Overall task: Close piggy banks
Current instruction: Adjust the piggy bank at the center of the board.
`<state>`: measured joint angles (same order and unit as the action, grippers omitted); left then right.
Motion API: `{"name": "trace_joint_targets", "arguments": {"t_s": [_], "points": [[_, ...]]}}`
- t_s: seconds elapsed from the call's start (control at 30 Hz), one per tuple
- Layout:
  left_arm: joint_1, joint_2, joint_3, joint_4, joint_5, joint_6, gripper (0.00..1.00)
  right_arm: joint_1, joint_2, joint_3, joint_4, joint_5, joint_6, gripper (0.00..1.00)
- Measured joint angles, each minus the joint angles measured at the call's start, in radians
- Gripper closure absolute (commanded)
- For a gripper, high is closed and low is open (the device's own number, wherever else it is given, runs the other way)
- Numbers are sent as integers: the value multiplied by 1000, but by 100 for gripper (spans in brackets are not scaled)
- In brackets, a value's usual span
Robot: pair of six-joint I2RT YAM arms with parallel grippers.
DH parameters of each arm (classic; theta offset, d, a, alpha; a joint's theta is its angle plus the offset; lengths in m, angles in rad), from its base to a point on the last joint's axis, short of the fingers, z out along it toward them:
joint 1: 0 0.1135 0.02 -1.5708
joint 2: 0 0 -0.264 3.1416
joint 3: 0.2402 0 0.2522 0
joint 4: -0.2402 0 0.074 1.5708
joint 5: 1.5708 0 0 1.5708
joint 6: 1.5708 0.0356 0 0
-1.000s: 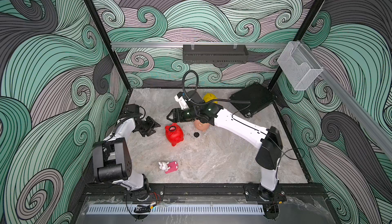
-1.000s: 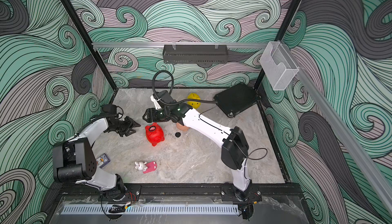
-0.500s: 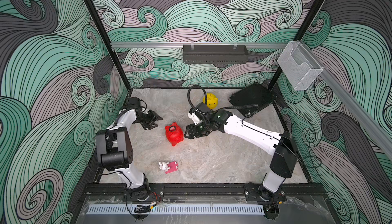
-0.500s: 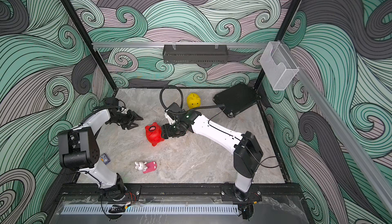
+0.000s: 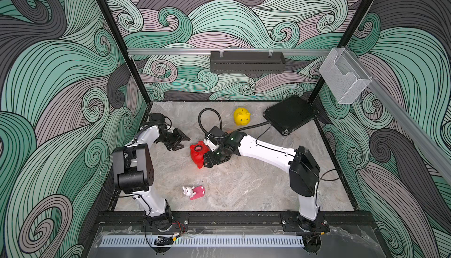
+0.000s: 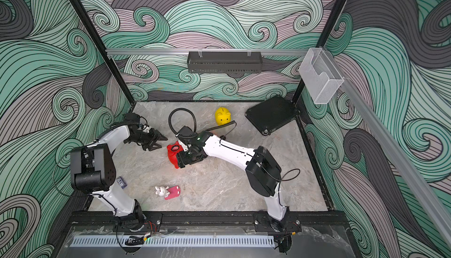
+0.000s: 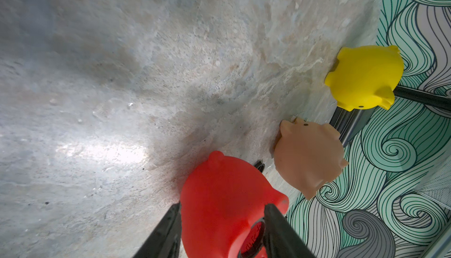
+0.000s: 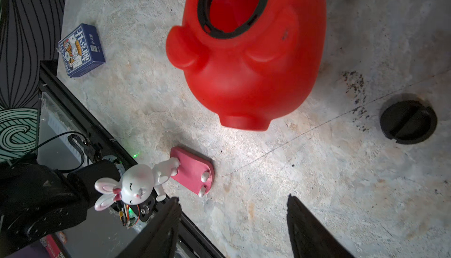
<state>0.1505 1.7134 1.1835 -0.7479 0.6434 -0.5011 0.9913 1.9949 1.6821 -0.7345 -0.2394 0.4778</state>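
Red piggy bank (image 5: 198, 155) lay tipped on the table (image 5: 244, 183) between left gripper (image 5: 183, 143) and right gripper (image 8: 233, 198), both spread and empty, belly hole uncovered, black cap (image 8: 408, 122) loose nearby; likely trouble: a one-sided nudge from either jaw rolling the round pig away.

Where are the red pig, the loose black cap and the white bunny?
red pig (image 8: 256, 73), right wrist view, its body.
black cap (image 8: 408, 122), right wrist view, its centre ridge.
white bunny (image 8: 136, 183), right wrist view, its face.
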Motion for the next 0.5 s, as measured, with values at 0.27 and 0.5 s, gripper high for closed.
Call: {"name": "trace_joint_targets", "arguments": {"t_s": [0.27,0.5], "points": [[-9,20,17,2,19,0,45,5,83,65,5,34,0,29],[-10,32,27,0,29,2,45,5,130,101,5,49,1,30]]}}
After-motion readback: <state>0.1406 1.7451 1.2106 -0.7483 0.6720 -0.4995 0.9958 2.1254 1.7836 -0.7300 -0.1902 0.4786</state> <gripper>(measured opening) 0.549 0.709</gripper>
